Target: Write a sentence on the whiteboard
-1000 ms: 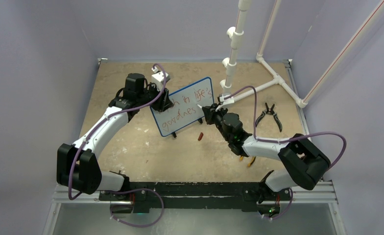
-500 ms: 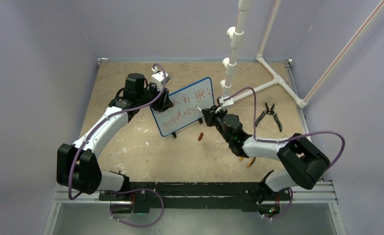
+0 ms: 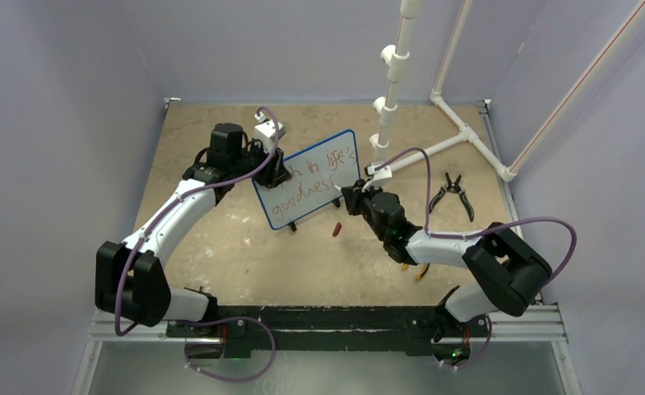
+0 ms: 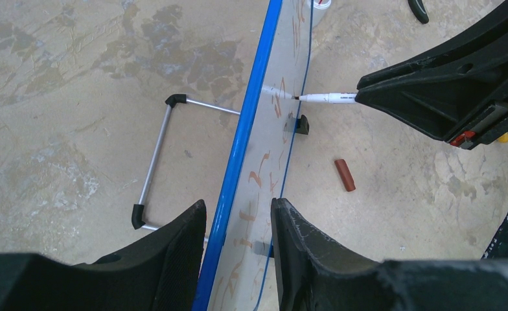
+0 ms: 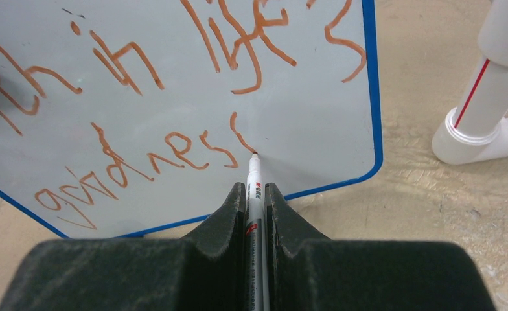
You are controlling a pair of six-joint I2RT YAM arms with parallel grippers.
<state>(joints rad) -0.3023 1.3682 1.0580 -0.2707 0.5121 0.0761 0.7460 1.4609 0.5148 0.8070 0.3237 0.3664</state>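
The whiteboard (image 5: 323, 129) stands tilted on its feet mid-way across the table (image 3: 237, 247), its left edge clenched in the left gripper's (image 4: 238, 217) jaws. The right gripper (image 5: 254, 194) grasps a marker (image 5: 254, 173), tip touching the last letter of the sentence (image 3: 303, 197). Press too hard and the board could twist or skid, smearing the red stroke. There's little room before the blue rim.

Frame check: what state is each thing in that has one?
whiteboard: standing on edge, one end clamped.
sentence: two red lines, last stroke at marker tip.
marker: uncapped, tip on whiteboard.
cap: off, lying on table.
pliers: lying flat, handles spread.
left hand: shut on whiteboard.
right hand: shut on marker.
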